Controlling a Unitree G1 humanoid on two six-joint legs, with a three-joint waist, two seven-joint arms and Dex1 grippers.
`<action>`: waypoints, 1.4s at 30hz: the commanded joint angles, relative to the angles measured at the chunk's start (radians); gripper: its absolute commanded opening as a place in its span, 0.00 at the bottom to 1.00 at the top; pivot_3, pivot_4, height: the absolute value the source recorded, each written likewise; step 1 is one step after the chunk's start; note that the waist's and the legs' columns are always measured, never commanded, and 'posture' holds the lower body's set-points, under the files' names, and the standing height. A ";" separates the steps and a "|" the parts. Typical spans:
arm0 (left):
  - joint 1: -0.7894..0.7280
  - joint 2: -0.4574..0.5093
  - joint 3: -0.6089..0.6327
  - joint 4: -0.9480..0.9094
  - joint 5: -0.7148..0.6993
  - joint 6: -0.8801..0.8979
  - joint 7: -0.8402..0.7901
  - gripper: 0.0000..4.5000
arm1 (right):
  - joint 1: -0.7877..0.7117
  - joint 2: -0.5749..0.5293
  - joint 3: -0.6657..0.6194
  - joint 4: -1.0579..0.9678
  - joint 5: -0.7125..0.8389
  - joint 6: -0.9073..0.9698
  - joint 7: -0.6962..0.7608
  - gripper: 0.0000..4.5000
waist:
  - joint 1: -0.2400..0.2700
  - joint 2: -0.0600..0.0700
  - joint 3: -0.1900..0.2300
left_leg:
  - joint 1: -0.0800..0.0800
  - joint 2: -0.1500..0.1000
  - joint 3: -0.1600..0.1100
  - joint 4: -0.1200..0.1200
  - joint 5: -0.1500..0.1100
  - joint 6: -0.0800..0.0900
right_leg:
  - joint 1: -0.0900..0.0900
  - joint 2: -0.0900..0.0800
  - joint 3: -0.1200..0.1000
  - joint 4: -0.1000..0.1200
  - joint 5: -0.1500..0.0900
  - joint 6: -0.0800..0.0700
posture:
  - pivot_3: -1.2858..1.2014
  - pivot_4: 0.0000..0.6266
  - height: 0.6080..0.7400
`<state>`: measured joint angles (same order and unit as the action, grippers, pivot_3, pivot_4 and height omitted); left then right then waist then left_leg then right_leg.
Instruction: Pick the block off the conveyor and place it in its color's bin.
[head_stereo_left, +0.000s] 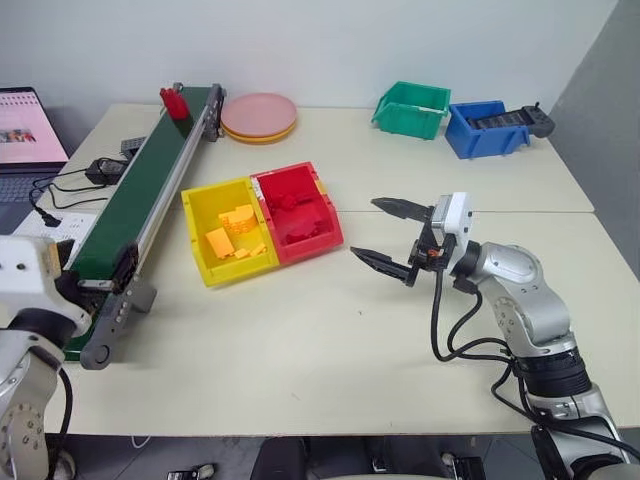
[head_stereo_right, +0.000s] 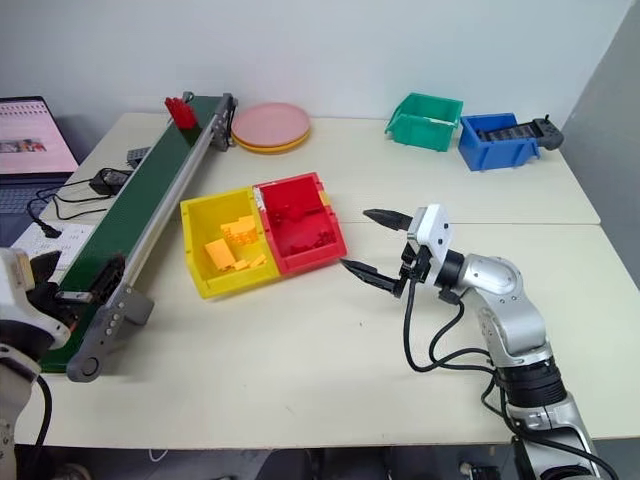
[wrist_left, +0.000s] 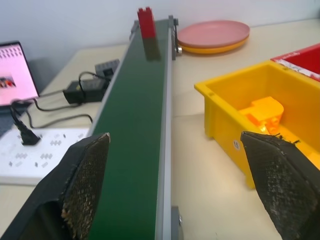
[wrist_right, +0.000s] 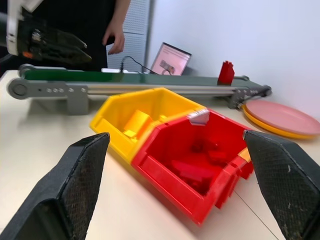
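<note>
A small red block (head_stereo_left: 174, 102) stands upright at the far end of the long dark green conveyor (head_stereo_left: 150, 185). The left wrist view looks down the belt at the block (wrist_left: 146, 22), far ahead of my left gripper (wrist_left: 172, 145). That gripper is open and empty at the belt's near end. The red bin (head_stereo_left: 312, 245) sits mid-table beside the belt, with red pieces heaped inside. My right gripper (head_stereo_left: 366, 228) hovers just right of the bin, open and empty, pointing at it. In the right wrist view the bin (wrist_right: 175, 187) lies close in front.
A yellow bin (head_stereo_left: 200, 200) with orange-yellow pieces touches the red bin's left side. A pink plate on an orange-yellow one lies just right of the belt's far end, with green (head_stereo_left: 412, 108) and blue (head_stereo_left: 485, 128) bins at the back right. Laptop (head_stereo_left: 28, 130) and cables (head_stereo_left: 60, 190) sit left. A person's hand (wrist_right: 115, 37) shows behind the conveyor.
</note>
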<state>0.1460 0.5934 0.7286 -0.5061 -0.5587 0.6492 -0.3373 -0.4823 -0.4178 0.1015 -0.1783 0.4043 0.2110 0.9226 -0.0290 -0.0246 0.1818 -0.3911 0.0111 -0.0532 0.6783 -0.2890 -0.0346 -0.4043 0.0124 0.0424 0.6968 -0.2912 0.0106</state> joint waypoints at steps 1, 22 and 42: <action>0.018 0.003 0.073 -0.001 -0.018 -0.023 -0.006 0.97 | -0.027 -0.012 -0.002 -0.052 0.028 0.007 0.028 1.00 | 0.000 0.000 0.000 | 0.000 0.000 0.000 0.000 0.000 0.000 | 0.000 0.000 0.000 0.000 0.000 0.000 | 0.52 0.24 1.00; 0.108 0.051 0.057 -0.015 0.005 -0.028 -0.096 0.97 | -0.100 -0.143 -0.001 -0.146 0.185 0.268 0.185 1.00 | 0.000 0.000 0.000 | 0.000 0.000 0.000 -0.001 0.000 0.000 | 0.000 0.000 0.000 0.000 0.000 -0.001 | 0.52 0.24 1.00; 0.105 0.066 0.112 0.063 -0.030 0.019 -0.107 0.97 | -0.134 -0.180 0.014 -0.186 0.227 0.333 0.251 1.00 | 0.000 0.000 0.000 | 0.000 0.000 -0.001 -0.001 0.000 0.000 | 0.000 0.000 -0.001 -0.001 0.000 -0.001 | 0.52 0.24 1.00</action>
<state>0.2562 0.6406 0.7946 -0.4351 -0.5784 0.6701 -0.4465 -0.5870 -0.5946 0.1222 -0.3256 0.6070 0.5294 1.1765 -0.0286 -0.0247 0.1817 -0.3912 0.0111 -0.0537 0.6777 -0.2890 -0.0346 -0.4043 0.0120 0.0418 0.6962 -0.2916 0.0101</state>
